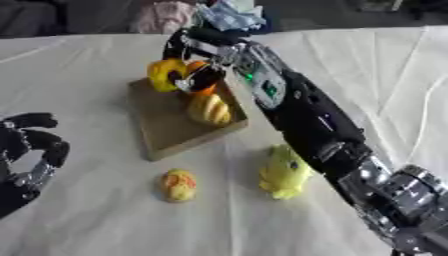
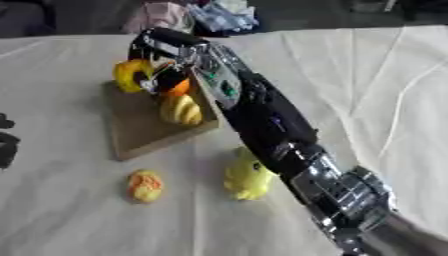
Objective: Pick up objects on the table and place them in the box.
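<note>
We see the right arm stretched diagonally over the table, right hand (image 1: 203, 56) above the box (image 1: 166, 127), fingers curled round a yellow thing (image 1: 203, 80). Left hand (image 1: 31, 150) idles at the left edge, fingers bent, holding nothing. Yellow toy (image 1: 284, 172) on the cloth.

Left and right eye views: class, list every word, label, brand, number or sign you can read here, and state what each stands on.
No readable text in either view.
Right arm: small green lights only, no letters or numbers.
Box, yellow toy, and small yellow-orange object: no label or print visible.
</note>
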